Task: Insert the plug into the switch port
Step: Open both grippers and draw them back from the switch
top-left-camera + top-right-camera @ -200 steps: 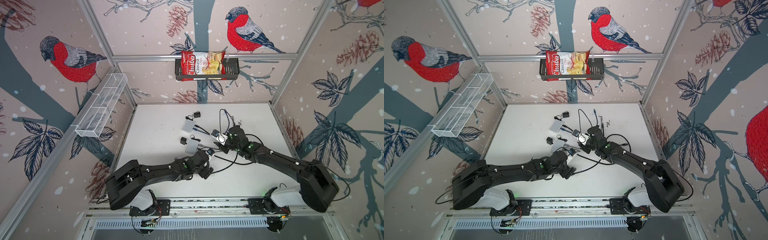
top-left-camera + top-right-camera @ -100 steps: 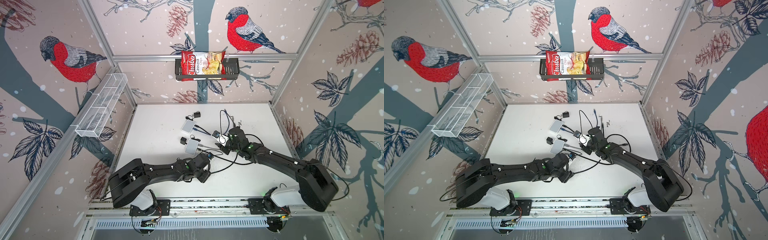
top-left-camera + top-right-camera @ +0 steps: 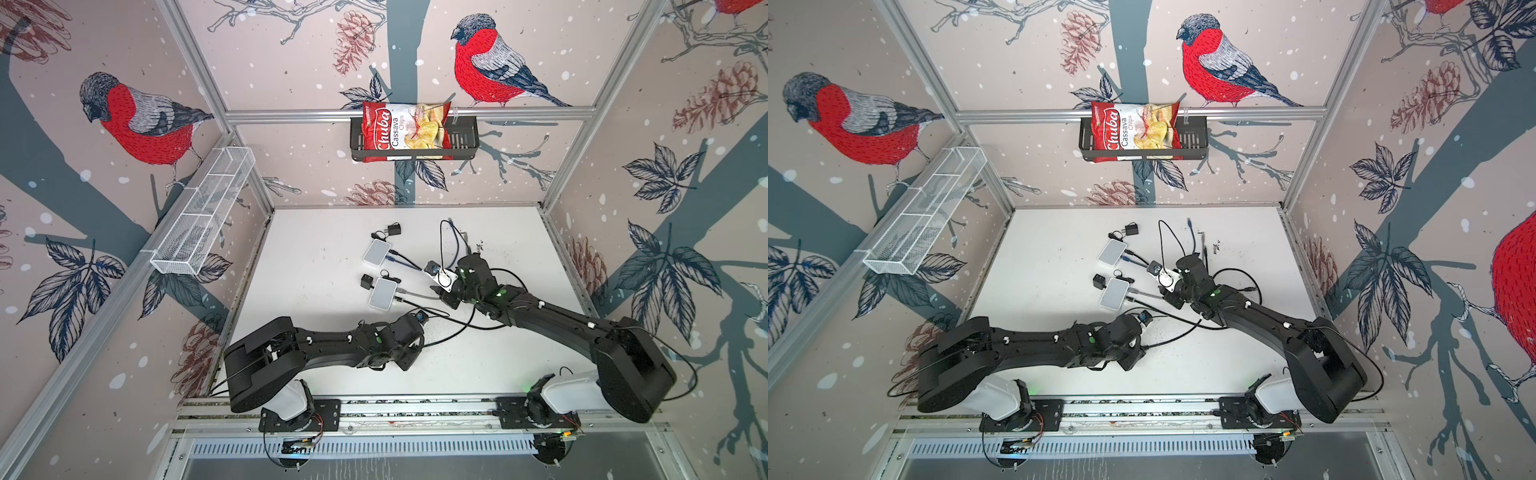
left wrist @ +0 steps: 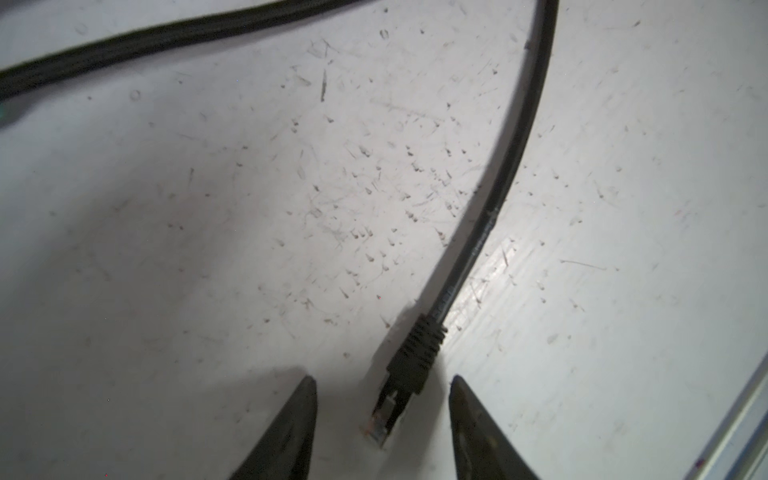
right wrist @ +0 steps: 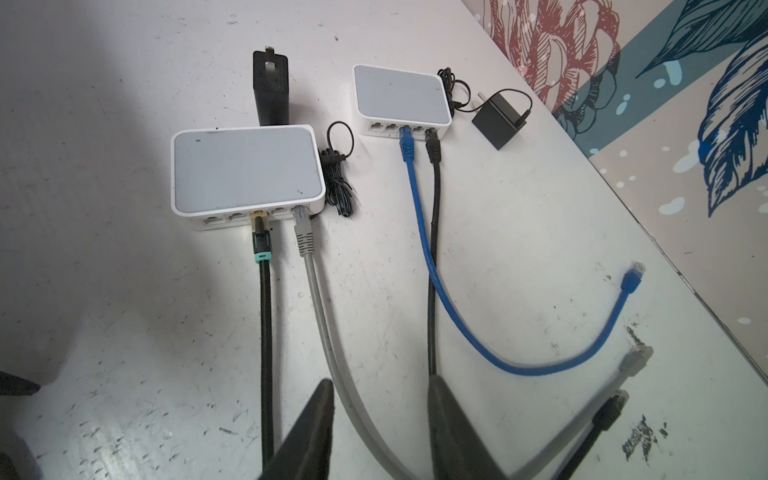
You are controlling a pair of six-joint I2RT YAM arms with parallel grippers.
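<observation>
Left pincer [image 4: 382,415] straddles black plug [image 4: 395,395], apparently not gripping.

The counter [image 4: 208,208] is a smooth white board with a dull sheen, scuffed all over with fine scratches and dark specks. The plug [image 4: 399,386] has a matt black ribbed plastic boot and a clear plastic tip, on a smooth black rubbery cable [image 4: 498,199]. The nearer switch [image 5: 245,170] is glossy white plastic with a matt grey top; one black cable [image 5: 266,332] plugged into it looks braided, the grey cable [image 5: 324,316] beside it smooth. The gripper fingers [image 4: 291,432] are matt black plastic. The chip bag [image 3: 405,131] is shiny, crinkled foil in a black metal basket [image 3: 463,137].
</observation>
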